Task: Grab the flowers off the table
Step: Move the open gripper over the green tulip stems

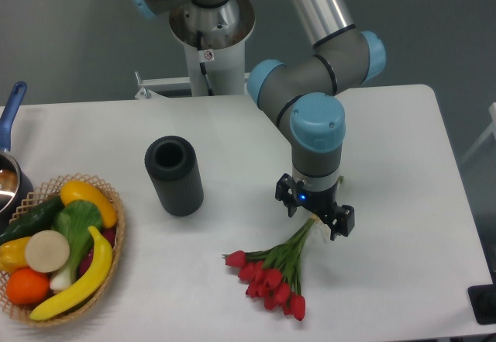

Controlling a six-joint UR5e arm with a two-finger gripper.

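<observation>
Flowers under downward-pointing gripper

Even, soft overhead light; faint shadows on the table; slightly soft focus, perhaps.

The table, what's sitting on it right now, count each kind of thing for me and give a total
Bunch of red flowers, stems at the claw: 1
Dark cylinder, open end up: 1
Wicker basket of fruit and vegetables: 1
Pot with a blue handle, at the left edge: 1
Total on the table: 4
</observation>
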